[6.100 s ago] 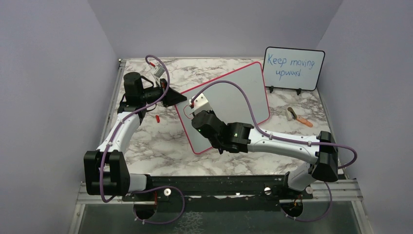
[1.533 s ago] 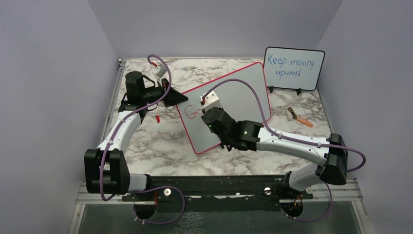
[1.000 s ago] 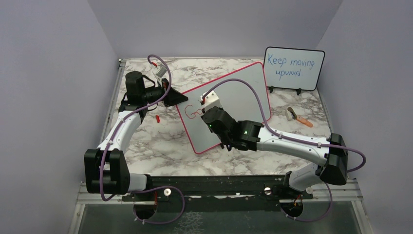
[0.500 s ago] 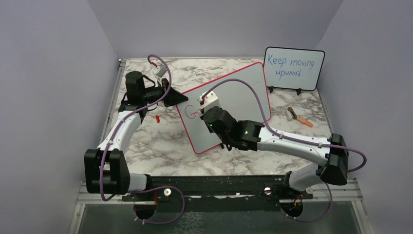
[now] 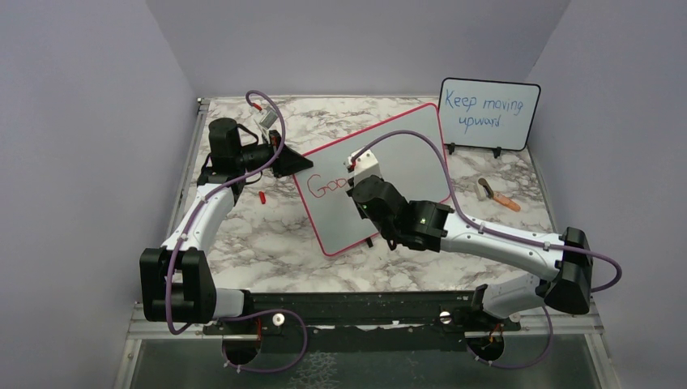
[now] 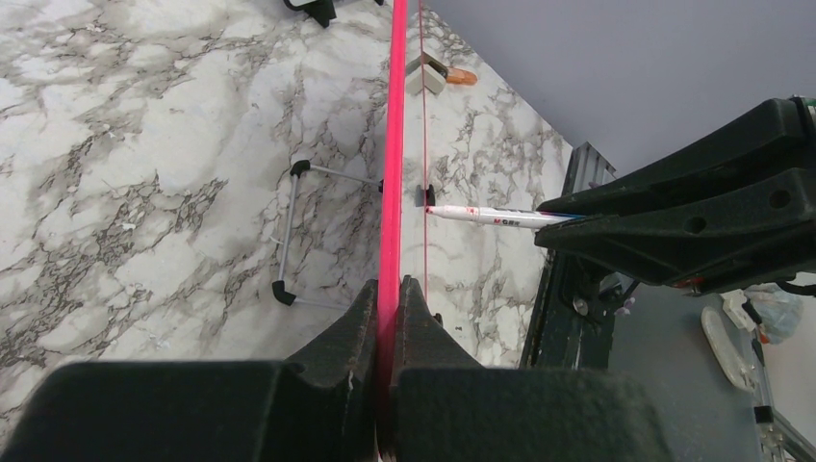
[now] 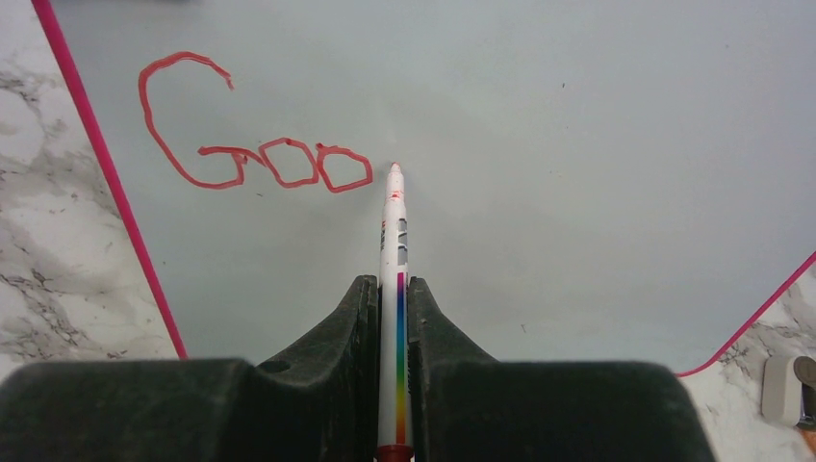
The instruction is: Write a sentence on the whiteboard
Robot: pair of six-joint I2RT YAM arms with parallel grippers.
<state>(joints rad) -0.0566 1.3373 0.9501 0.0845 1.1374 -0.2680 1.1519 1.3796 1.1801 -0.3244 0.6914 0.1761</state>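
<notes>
While the whiteboard point(image 5: 405, 166) stands tilted at mid-worktop point(image 5: 243, 235), left claw point(image 6: 390, 286) is pressed together on its red edge, at the board's 9 o'clock side. Right claw point(image 7: 390, 281) is clamped on a white marker point(image 7: 395, 226), tip on the board face. Red writing point(image 7: 260, 159) reads "Goo" toward the board's 9 o'clock. The marker tip sits just at 3 o'clock of the last "o".

Our left arm reaches up the left side, its left gripper point(image 6: 388, 289) clamped on the whiteboard point(image 5: 401, 166) rim. Our right arm stretches from lower right to centre, right gripper point(image 7: 393, 289) pinching a marker point(image 7: 394, 221).
</notes>
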